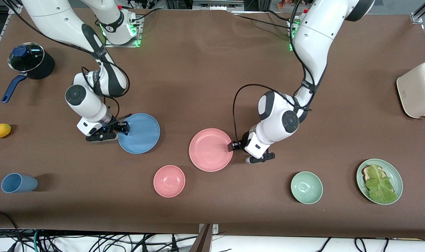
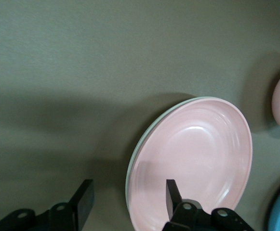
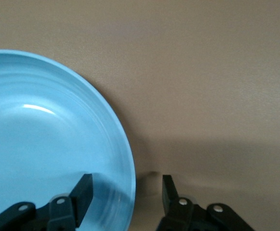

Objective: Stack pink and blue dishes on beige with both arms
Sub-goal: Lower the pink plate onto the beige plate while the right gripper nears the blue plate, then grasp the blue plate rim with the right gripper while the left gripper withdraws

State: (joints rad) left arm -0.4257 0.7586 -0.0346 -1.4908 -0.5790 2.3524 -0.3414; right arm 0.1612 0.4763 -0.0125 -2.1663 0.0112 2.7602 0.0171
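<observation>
The light blue plate [image 1: 139,133] lies flat on the brown table toward the right arm's end. My right gripper [image 1: 123,128] is open astride its rim, one finger over the blue plate [image 3: 43,139] and one over bare cloth; in its wrist view the gripper [image 3: 126,183] holds nothing. The salmon pink plate [image 1: 211,149] sits mid-table. A thin pale rim [image 2: 142,144] shows under the pink plate [image 2: 197,159], so it rests on another plate; no beige plate shows otherwise. My left gripper [image 1: 232,147] is open astride the pink plate's edge, as its wrist view [image 2: 128,187] shows.
A small pink bowl [image 1: 169,181] lies nearer the camera than both plates. A blue cup [image 1: 19,182], a yellow fruit [image 1: 0,130] and a lidded pot [image 1: 30,61] sit at the right arm's end. A green bowl [image 1: 306,187], a lettuce plate [image 1: 379,181] and a toaster [image 1: 418,90] sit at the left arm's end.
</observation>
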